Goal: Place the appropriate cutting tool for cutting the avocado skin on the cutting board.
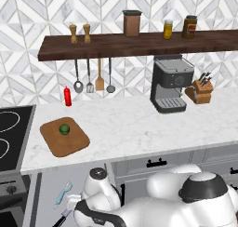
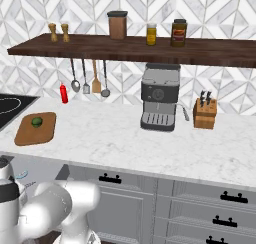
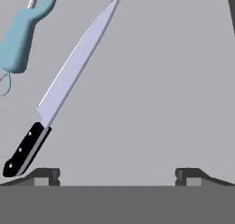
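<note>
- Where the hand view looks down on a flat grey surface, the slim black-handled knife with a long pointed silver blade (image 3: pixel 69 85) lies flat at a slant, handle near the left fingertip (image 3: pixel 43 175), point toward the top.
- The claw (image 3: pixel 117 175) has its two dark fingertips spread wide apart, with nothing between them; the knife handle's end sits just beside the left one, and I cannot tell whether they touch.
- A light-blue-handled peeler (image 3: pixel 20 32) lies near the knife, toward the upper left corner of that view.
- On the white marble worktop (image 1: pixel 139 128), the rounded brown wooden cutting board (image 1: pixel 64 136) carries the small round dark green avocado (image 1: pixel 64 129).
- Behind stand a red bottle (image 1: pixel 68 96), a grey coffee machine (image 1: pixel 170 84) and a wooden knife block (image 1: pixel 200 91).
</note>
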{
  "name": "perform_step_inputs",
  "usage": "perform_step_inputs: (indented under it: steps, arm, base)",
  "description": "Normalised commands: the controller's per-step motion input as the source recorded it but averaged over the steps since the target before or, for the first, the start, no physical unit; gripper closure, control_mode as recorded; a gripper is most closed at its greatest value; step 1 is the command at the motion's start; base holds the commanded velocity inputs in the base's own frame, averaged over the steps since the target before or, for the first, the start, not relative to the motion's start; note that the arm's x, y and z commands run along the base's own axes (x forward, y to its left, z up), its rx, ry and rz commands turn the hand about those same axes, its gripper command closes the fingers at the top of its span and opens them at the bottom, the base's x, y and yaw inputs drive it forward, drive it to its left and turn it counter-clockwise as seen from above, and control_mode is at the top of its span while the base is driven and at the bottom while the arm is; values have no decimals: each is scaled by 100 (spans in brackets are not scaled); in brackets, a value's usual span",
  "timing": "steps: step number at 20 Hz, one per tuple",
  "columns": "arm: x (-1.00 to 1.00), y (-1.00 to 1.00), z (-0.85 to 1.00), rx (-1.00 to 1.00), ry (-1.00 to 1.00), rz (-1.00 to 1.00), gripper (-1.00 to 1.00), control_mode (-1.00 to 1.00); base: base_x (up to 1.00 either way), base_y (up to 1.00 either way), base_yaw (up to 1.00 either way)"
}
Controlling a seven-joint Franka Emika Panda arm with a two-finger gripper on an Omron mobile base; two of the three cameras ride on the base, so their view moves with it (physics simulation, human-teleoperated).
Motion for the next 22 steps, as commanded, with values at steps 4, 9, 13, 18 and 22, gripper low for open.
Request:
perform_step_inputs:
  steps: [4,9,13,18,22]
  arm:
    - [24,32,0,0,-11,0,-100,-100]
    - [0,20,-1,0,-14,0,-100,-100]
    - [0,23,-7,0,-5,0,-100,-100]
    - [0,35,-17,-1,0,0,-100,-100]
    - [8,32,-15,-1,7,0,-100,-100]
  base:
    - [0,0,0]
    - [0,0,0]
    - [0,0,0]
    - [0,0,0]
    - [0,0,0]
